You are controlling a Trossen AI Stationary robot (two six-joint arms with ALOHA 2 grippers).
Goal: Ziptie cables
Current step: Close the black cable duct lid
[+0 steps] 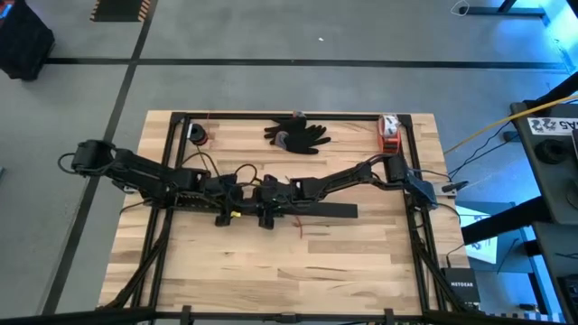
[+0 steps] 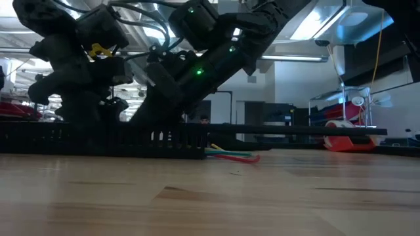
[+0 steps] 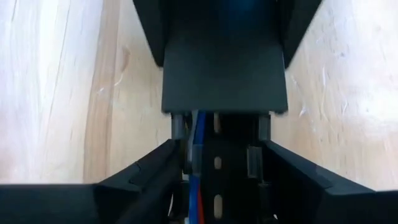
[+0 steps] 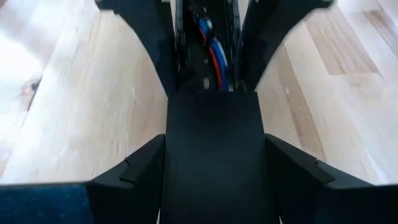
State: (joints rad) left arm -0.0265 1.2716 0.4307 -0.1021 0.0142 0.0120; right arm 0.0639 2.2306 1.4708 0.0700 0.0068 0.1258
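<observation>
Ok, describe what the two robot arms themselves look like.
Both arms are dark and jointed. The left arm carries looping black cables and a yellow tag near its wrist. The right arm has a blue-grey part by its base. Green lights glow on one. Each pincer's fingers are black and blocky.

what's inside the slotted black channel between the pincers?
Blue and red wires run along the inside of the slotted black plastic channel. A flat black lid strip covers the rest, so anything beneath it is hidden. No ziptie is visible.

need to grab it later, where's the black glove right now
In the high view the black glove lies at the table's far edge, about midway across, between a small dark round object to the left and an orange-red object to the right.
</observation>
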